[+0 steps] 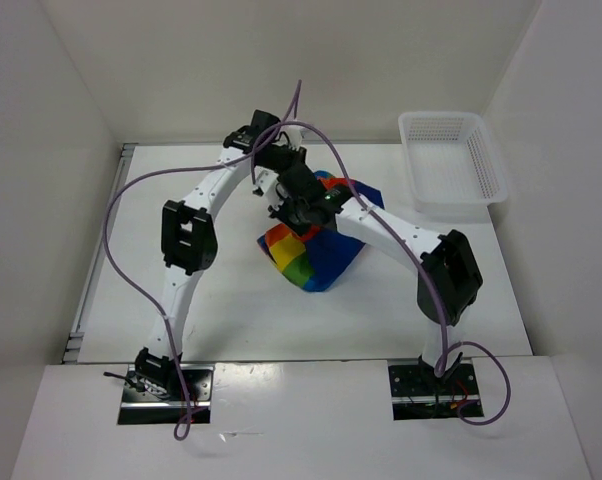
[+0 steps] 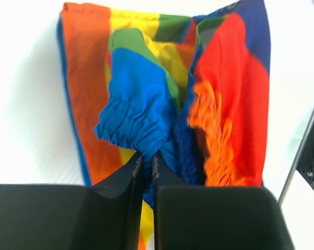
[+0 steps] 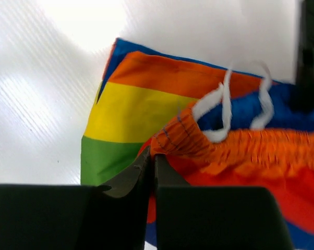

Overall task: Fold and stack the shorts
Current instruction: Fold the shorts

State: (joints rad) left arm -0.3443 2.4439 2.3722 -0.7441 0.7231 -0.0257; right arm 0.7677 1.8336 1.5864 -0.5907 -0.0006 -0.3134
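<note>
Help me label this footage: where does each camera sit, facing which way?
Top external: above and behind the bases, looking down at the table; left arm and right arm show, meeting over the shorts, basket far right.
Left wrist: on the left arm, looking along the left gripper, shut on blue gathers.
Right wrist: on the right arm, looking along the right gripper, shut on the orange waistband.
Shared: all show the shorts.

Looks like a robotics lab test cell rather than a home or shop. Shows a bare white table (image 1: 261,320) boxed in by plain white panels (image 1: 41,150) on the left, right and far sides. Has two white-and-black robot arms (image 1: 381,228) bolted to metal base plates (image 1: 166,395) at the near edge, trailing loose purple cables (image 1: 107,225). Holds a white plastic mesh basket (image 1: 451,160) at the far right corner.
</note>
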